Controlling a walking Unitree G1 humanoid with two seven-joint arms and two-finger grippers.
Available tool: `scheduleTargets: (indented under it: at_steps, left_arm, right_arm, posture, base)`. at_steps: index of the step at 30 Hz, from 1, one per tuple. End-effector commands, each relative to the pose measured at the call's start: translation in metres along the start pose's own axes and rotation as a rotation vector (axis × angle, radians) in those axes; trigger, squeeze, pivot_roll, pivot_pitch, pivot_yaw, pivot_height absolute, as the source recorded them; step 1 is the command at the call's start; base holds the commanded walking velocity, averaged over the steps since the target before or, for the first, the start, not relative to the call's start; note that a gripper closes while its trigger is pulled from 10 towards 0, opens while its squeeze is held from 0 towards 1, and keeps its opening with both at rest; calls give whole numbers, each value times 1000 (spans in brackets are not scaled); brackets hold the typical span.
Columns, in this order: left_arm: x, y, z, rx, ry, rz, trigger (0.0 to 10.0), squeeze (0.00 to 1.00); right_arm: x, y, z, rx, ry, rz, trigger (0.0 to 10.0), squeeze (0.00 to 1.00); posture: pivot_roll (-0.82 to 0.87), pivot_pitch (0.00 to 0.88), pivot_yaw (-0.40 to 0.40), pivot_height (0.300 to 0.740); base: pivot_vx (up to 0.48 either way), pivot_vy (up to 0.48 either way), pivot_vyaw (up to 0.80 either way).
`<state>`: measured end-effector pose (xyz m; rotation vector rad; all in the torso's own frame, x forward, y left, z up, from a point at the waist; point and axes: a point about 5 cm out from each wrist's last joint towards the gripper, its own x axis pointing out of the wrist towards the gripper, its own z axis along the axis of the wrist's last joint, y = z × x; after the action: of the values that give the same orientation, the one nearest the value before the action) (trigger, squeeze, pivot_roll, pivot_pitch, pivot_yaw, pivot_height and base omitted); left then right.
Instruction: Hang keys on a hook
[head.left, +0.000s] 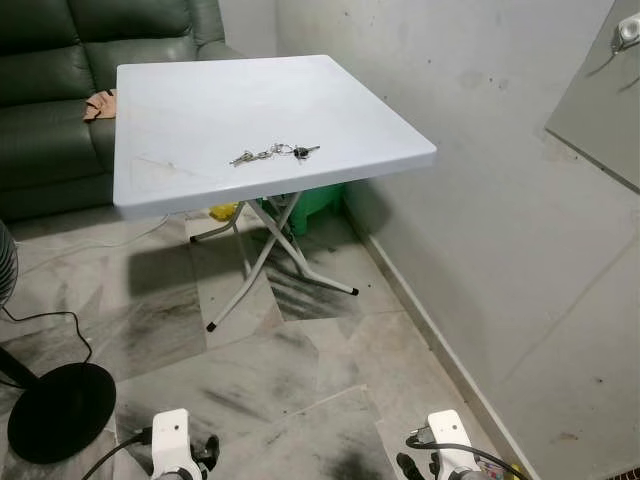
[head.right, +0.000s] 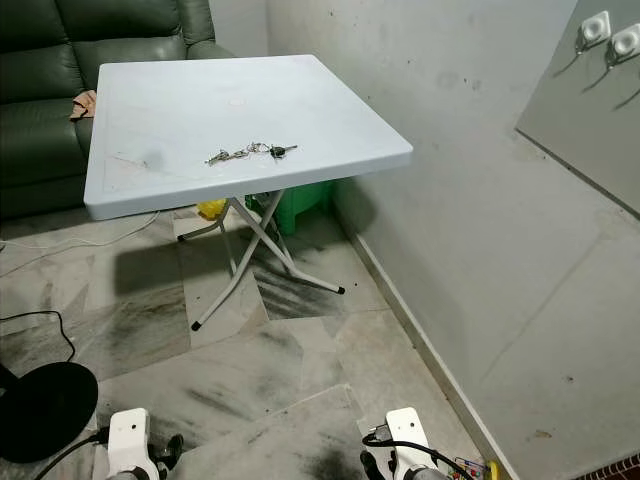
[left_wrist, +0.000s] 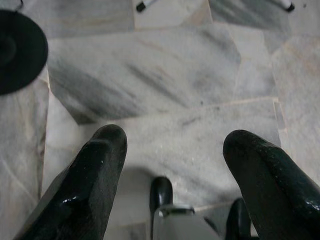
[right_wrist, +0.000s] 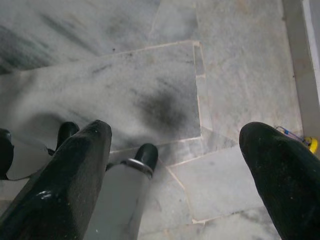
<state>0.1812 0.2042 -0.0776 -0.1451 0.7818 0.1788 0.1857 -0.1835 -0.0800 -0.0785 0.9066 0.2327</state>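
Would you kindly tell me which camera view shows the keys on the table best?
The left eye view: the keys lie slightly larger there, spread near the front of the white table. The right eye view shows the same bunch a little smaller. Both wrist views look down at the floor between open gripper fingers, with no keys.

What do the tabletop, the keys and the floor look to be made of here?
Tabletop: probably moulded plastic, matt pale grey-white, with rounded edges and a few scuffs. Keys: metal by their silvery glint, one with a dark head, possibly plastic. Floor: polished marble or marble-look tiles, veined grey, faintly reflective, with visible joints.
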Motion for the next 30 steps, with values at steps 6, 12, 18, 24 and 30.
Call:
scheduleTargets:
  at_steps: [6, 12, 18, 24, 30]
  left_arm:
    - [2, -2, 23, 38, -158, -27, 10000, 0]
    - [1, -5, 42, -24, -287, -84, 10000, 0]
    - [-7, -11, 73, -26, -498, -130, 10000, 0]
    - [-25, -5, 94, -40, -650, -97, 10000, 0]
    - [-41, -6, 111, -15, -726, -118, 10000, 0]
  right_arm:
    - [6, 4, 44, -16, -186, 37, 10000, 0]
    - [5, 2, 67, -59, -303, 42, 10000, 0]
    - [-2, 3, 99, -86, -502, 71, 10000, 0]
    - [-13, 7, 119, -74, -657, 93, 10000, 0]
    - [-25, 14, 143, -108, -780, 136, 10000, 0]
  posture:
    - [-80, 0, -37, 740]
    - [-78, 0, -35, 740]
    - [-81, 0, -38, 740]
    - [-78, 0, -42, 740]
    - [-72, 0, -47, 740]
  base:
    - [0, 0, 0]
    - [0, 0, 0]
    - [0, 0, 0]
    - [0, 0, 0]
    - [0, 0, 0]
